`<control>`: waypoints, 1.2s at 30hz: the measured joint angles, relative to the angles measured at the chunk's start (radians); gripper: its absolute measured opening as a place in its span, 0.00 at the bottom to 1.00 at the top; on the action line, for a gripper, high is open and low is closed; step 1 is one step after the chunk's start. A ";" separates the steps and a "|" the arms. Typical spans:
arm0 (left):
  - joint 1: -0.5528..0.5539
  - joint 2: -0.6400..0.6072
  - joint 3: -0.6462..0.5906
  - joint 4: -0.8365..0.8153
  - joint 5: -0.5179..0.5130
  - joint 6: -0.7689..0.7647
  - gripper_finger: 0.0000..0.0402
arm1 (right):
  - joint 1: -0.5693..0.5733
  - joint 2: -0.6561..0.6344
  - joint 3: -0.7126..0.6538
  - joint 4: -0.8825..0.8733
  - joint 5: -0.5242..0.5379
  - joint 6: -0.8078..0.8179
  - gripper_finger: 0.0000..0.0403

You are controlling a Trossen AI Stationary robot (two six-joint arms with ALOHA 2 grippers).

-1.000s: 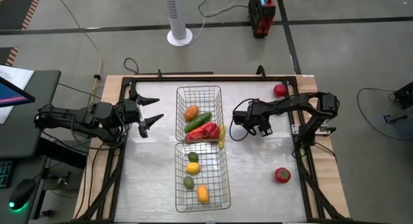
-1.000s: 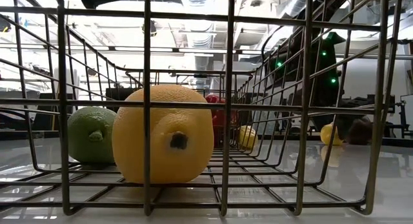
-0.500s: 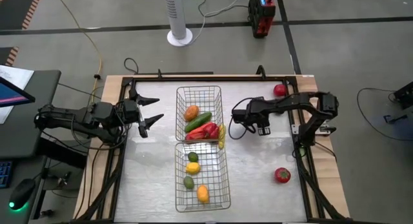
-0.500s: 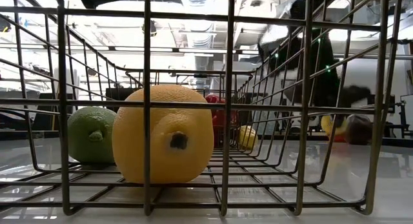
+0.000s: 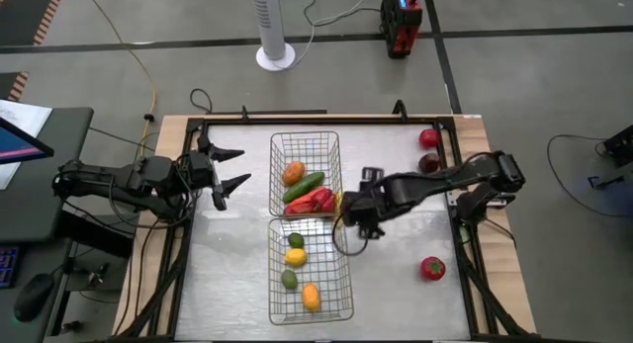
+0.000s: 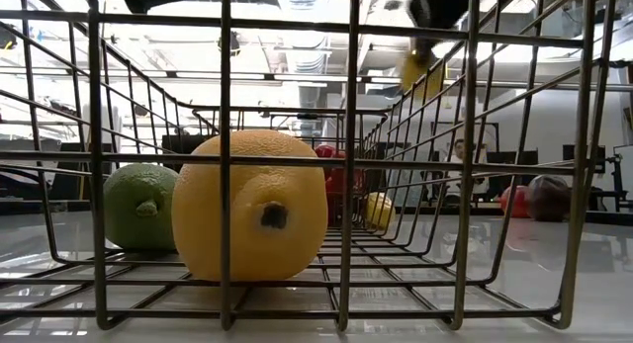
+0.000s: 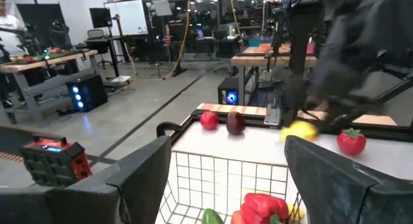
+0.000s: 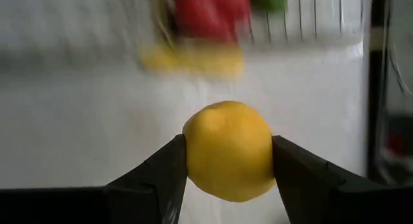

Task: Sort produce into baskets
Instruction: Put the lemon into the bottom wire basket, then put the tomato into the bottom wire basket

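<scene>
**Desk:** What does the overhead frame give us?

**Photographer:** Centre frame, two wire baskets (image 5: 338, 246) end to end. The upper one holds an orange (image 5: 293, 172), a cucumber (image 5: 304, 186) and red peppers (image 5: 314, 201); the lower holds a lime (image 5: 296, 240), lemons and another lime. The right gripper (image 5: 356, 212) reaches in from the right, just beside the baskets' right edge where the two meet. What it carries is hidden from above. The left gripper (image 5: 233, 170) waits at left of centre, fingers spread. A tomato (image 5: 432, 268) sits lower right, a red apple and a dark, avocado-like fruit at upper right.

**Desk:** And table level?

**Photographer:** Mesh fills the frame, with a big orange-yellow fruit (image 6: 249, 207) and a lime (image 6: 141, 206) behind it. Top right, a blurred yellow shape hangs under a dark mass, probably the carried fruit, hard to confirm.

**Desk:** Left wrist?

**Photographer:** Its own fingers apart at the bottom, and beyond them, right of centre, a lemon (image 7: 299, 129) under the other arm.

**Desk:** Right wrist?

**Photographer:** The lemon (image 8: 228, 150) is pinched between both fingers (image 8: 151, 180), centre frame, above bare table. Peppers smear across the top.

**Desk:** Stage?

**Photographer:** Carrying, I'd say. Next it must clear the rim, come over the lower, citrus basket, and let go.
</scene>
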 joint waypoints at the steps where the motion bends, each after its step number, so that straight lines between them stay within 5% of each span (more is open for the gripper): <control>1: 0.000 0.000 0.000 0.000 0.000 -0.001 0.73 | 0.019 0.000 0.011 0.061 0.000 0.004 0.58; 7: 0.000 0.000 0.000 0.002 0.001 -0.001 0.73 | 0.097 0.014 0.016 0.386 -0.007 -0.067 0.64; 12: 0.000 0.002 0.000 0.000 0.001 -0.001 0.73 | 0.094 0.047 0.015 0.440 -0.069 -0.097 0.73; 17: 0.000 0.004 0.000 -0.003 0.002 0.002 0.73 | 0.069 0.048 0.016 0.351 -0.069 -0.099 0.81; 22: 0.000 0.004 0.000 -0.003 0.002 0.002 0.73 | 0.021 0.039 0.010 0.141 0.039 -0.026 0.82; 36: 0.000 0.003 0.000 -0.004 0.002 0.002 0.73 | -0.107 -0.226 -0.477 0.086 0.078 0.196 0.81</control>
